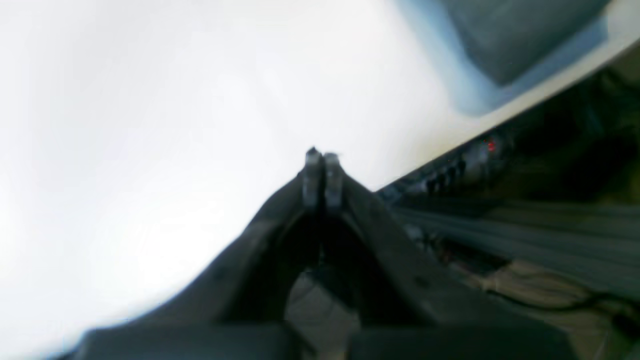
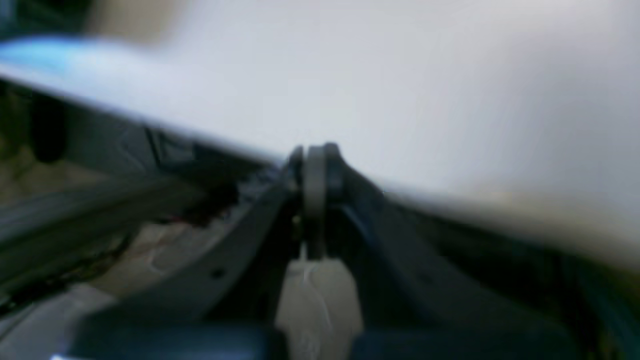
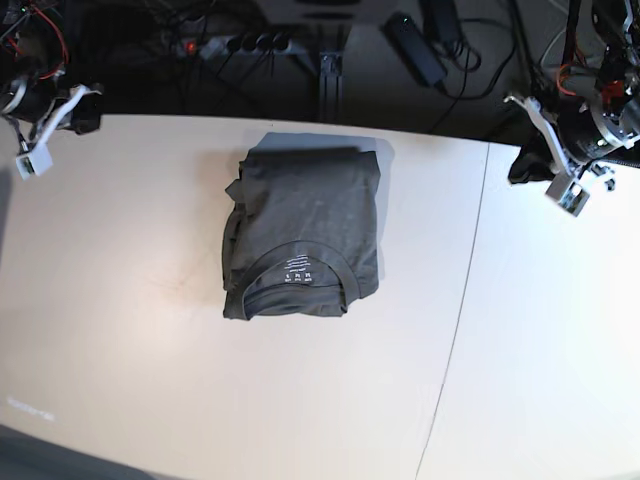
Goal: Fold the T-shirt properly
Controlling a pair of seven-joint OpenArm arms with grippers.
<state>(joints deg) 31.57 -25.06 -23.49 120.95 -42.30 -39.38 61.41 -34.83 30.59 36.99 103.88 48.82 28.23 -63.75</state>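
The T-shirt lies folded into a compact dark olive-grey rectangle on the white table, collar and small white label facing up at its near end. A blurred corner of the T-shirt shows at the top right of the left wrist view. My left gripper is shut with nothing in it, over the table's back right edge, well apart from the shirt. My right gripper is also shut and empty, at the table's back left corner.
Behind the table's far edge lie a power strip with a red light, a black adapter and tangled cables. A seam runs front to back through the tabletop on the right.
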